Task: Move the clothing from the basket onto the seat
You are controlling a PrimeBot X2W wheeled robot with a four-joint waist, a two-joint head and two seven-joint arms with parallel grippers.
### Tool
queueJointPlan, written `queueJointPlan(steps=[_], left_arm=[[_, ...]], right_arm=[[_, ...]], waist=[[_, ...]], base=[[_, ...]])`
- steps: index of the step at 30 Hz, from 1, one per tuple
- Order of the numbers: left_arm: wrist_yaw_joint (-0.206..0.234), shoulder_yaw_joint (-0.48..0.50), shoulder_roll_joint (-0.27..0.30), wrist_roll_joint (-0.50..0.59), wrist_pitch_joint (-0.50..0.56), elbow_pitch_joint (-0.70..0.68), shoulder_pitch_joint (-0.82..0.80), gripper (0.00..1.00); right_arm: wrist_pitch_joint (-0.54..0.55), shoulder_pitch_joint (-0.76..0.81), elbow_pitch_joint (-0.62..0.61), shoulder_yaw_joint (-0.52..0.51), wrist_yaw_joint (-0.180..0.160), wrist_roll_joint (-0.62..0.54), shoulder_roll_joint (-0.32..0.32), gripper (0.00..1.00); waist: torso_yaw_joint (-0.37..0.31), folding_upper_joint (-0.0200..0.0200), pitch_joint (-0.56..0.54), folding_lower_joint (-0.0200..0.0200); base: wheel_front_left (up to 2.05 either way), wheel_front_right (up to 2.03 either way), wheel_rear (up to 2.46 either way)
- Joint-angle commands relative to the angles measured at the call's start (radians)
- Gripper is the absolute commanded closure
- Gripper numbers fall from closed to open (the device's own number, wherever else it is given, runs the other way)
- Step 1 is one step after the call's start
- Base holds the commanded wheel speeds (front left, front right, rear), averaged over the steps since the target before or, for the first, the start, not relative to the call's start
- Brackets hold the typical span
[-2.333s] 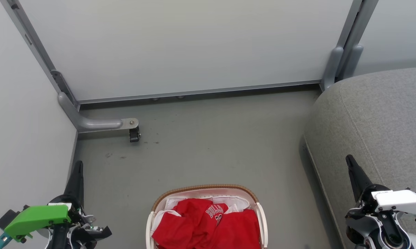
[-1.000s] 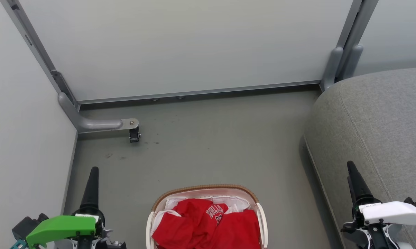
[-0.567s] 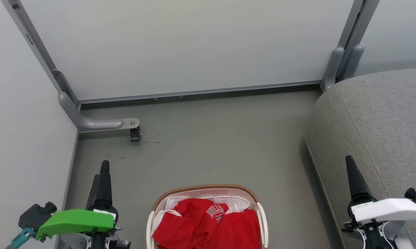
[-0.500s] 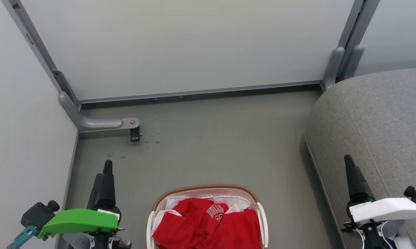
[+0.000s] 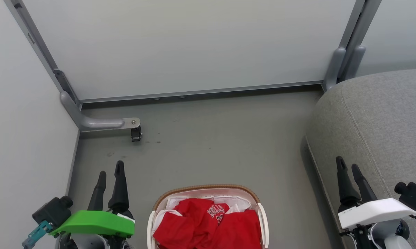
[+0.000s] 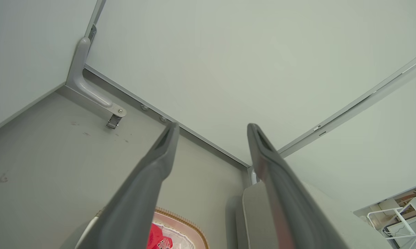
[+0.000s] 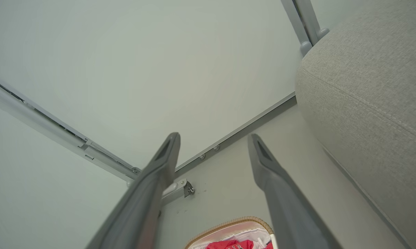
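At the near edge of the head view, the basket (image 5: 204,187) sat on the floor (image 5: 221,138) between both arms, its near end cut off by the frame. The clothing (image 5: 208,224) lay inside it: a red heap on the white liner (image 5: 228,200), BULLS lettering up.

Left gripper (image 5: 110,168) was just left of the basket with its fingers spread and holding nothing, close to the left wall panel (image 5: 17,138). Right gripper (image 5: 347,162) also had its fingers spread and empty, in front of the seat's (image 5: 377,117) rounded near-left edge (height above it: can't tell).

A strip of floor separated the basket from the seat's side. Beyond the basket the floor ran open to the back panel (image 5: 194,45), bounded by the left panel and the seat. A caster bracket (image 5: 133,127) stuck out from the far-left corner onto the floor. The back panel met the floor along a metal rail (image 5: 201,92), and grey posts (image 5: 342,65) stood at the seat's far corner.
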Motion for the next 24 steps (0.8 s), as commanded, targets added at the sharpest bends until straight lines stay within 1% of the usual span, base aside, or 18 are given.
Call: queueJointPlan(steps=[1, 7, 16, 24], left_arm=[[0.005, -0.007, 0.007, 0.036, -0.010, -0.011, 0.001, 0.00], [0.001, -0.029, 0.007, 0.143, -0.028, 0.017, 0.008, 0.00], [0.015, -0.042, 0.008, 0.253, -0.053, 0.038, 0.019, 0.00], [0.017, -0.049, 0.009, 0.329, -0.074, 0.049, 0.023, 0.00]], right_arm=[[-0.010, 0.004, -0.016, 0.003, 0.000, -0.039, -0.007, 0.00], [-0.027, 0.007, -0.018, 0.016, 0.000, -0.121, -0.008, 0.00], [-0.054, 0.015, -0.015, 0.028, 0.000, -0.237, -0.009, 0.00], [-0.074, 0.020, -0.009, 0.036, 0.000, -0.314, -0.010, 0.00]], waist=[[0.000, -0.0001, 0.000, 0.0000], [0.002, -0.0001, -0.003, 0.0000], [0.004, -0.0001, -0.004, 0.0000], [0.007, -0.0001, -0.002, 0.0000]], base=[[0.00, 0.00, 0.00], [0.00, 0.00, 0.00], [0.00, 0.00, 0.00], [0.00, 0.00, 0.00]])
